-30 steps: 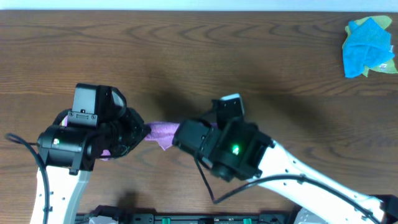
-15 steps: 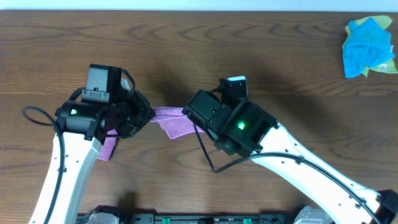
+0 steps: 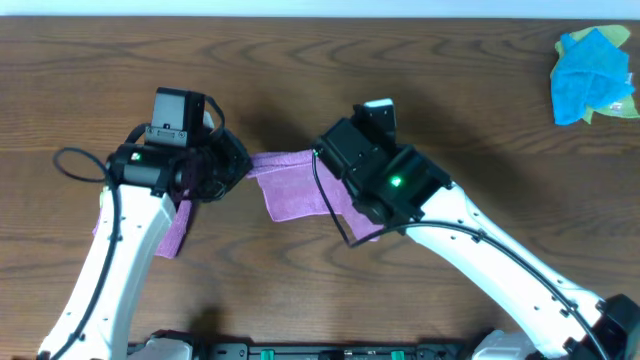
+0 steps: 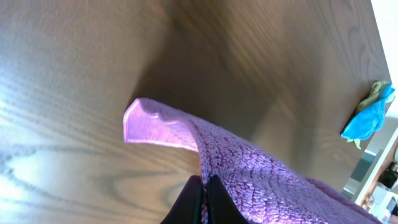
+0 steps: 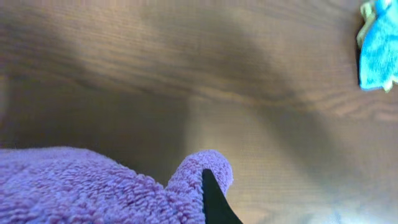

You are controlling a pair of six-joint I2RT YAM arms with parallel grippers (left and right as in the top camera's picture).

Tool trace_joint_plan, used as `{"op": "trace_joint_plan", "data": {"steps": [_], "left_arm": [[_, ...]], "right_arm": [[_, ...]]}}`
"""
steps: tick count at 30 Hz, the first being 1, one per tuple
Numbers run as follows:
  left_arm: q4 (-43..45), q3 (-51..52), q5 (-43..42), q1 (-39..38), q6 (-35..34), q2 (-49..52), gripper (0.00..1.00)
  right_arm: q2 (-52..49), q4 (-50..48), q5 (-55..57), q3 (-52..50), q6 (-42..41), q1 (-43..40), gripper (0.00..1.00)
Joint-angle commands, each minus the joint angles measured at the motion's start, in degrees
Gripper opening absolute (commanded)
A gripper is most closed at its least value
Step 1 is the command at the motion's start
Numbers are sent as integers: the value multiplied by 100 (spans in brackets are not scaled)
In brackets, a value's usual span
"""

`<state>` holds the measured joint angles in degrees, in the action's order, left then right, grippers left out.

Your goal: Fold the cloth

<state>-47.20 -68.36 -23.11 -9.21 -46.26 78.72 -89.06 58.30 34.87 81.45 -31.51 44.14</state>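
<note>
Around the middle of the desk, slightly toward its left edge, the purple cloth [image 3: 295,188] spans between the left gripper [image 3: 238,170] and the right gripper [image 3: 322,162], each with its fingers clamped on an edge.

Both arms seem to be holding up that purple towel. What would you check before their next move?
1. Left claw pinched on the purple terry cloth: ok.
2. Right claw gripping the same cloth: ok.
3. Cloth's edge stretched between both claws: ok.
4. Cloth's lower corners free: cannot tell, arms hide them.
5. Crumpled blue cloth far off at the corner of the brown wooden table: ok.
</note>
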Motion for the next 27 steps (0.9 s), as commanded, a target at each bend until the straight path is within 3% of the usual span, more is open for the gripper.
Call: {"op": "trace_joint_plan", "data": {"steps": [1,16,27], "left_arm": [[164,-125,330,20,131,195,6],[1340,-125,426,20,216,1145,6],[2002,-125,675,20,221,1471,6]], "right_arm": [[-179,-245,254,-120,505,-225,1],[-1182,-1425,219,-125,1390,-586,1],[-1606,-2559,221,-125,2470,-1014,1]]}}
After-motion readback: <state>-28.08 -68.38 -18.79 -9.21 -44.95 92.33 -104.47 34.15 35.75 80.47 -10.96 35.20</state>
